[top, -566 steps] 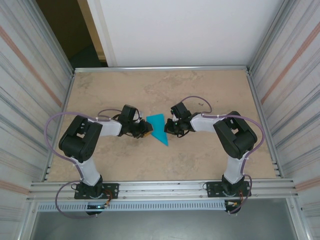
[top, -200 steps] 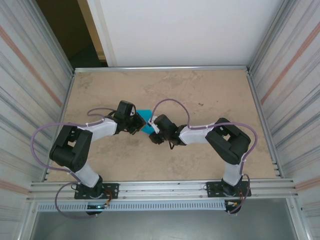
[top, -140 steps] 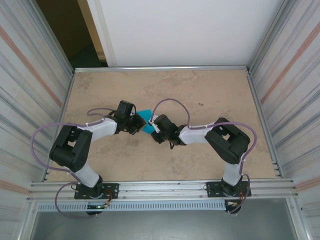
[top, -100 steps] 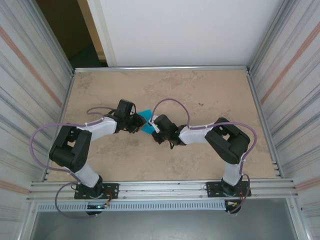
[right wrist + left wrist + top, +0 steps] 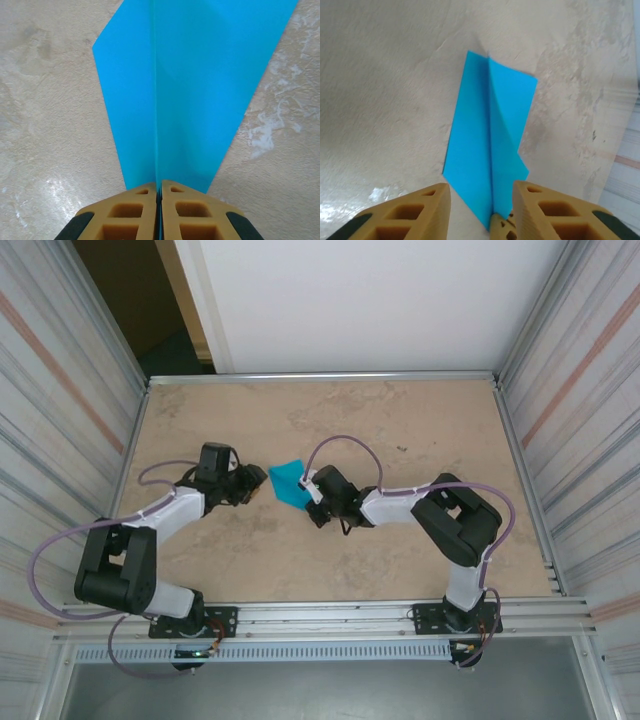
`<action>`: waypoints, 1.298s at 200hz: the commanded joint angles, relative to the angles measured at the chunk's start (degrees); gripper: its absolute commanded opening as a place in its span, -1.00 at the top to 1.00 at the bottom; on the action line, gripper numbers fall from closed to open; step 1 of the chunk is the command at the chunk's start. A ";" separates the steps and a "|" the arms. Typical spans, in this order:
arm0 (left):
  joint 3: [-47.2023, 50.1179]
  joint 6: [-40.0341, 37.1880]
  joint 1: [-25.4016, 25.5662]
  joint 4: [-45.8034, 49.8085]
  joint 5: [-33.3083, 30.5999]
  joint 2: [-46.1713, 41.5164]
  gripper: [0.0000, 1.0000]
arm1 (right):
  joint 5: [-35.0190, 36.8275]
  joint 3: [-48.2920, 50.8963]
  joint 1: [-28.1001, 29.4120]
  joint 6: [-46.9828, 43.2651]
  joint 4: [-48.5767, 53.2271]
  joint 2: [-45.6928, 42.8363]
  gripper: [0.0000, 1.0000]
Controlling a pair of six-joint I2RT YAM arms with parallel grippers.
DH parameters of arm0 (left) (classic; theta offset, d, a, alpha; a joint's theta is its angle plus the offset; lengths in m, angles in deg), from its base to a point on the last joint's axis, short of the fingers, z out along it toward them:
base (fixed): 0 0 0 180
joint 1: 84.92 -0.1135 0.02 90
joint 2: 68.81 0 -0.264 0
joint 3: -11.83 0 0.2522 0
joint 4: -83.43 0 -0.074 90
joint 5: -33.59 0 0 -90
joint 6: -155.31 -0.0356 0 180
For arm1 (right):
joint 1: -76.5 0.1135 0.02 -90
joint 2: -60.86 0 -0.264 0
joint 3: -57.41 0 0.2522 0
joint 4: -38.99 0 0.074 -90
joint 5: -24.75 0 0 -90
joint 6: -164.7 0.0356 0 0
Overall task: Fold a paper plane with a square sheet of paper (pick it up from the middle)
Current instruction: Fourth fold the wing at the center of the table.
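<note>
The teal sheet of paper is folded into a pointed paper plane [image 5: 290, 481] with a raised centre crease, and it lies mid-table. My right gripper [image 5: 309, 497] is shut on that crease at the narrow end; in the right wrist view its pads [image 5: 159, 184] meet on the paper plane [image 5: 195, 90]. My left gripper [image 5: 252, 483] stands open just left of the paper, holding nothing. In the left wrist view its fingers [image 5: 481, 188] frame the paper plane [image 5: 487, 135], and an orange fingertip [image 5: 503, 228] sits at the plane's point.
The beige tabletop [image 5: 420, 420] is framed by a metal rail [image 5: 320, 376] at the back and corrugated walls [image 5: 575, 440] on both sides. The right arm's cable [image 5: 345, 440] loops above the table behind the paper.
My left gripper has opened, let go of the paper and drawn back to the left. My right gripper has closed on the centre crease and moved a little to the left, turning.
</note>
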 commanded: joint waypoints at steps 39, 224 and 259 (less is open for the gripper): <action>2.50 -2.87 3.21 -6.35 5.58 3.40 0.42 | -7.78 -1.40 -2.10 3.74 0.17 1.78 0.85; 2.57 -6.82 7.26 -21.56 11.33 11.25 0.35 | -20.18 3.00 -8.55 23.65 -4.73 1.11 0.86; 0.99 -8.60 7.97 -21.31 11.87 12.99 0.30 | -21.92 4.56 -8.98 25.81 -6.25 1.03 0.86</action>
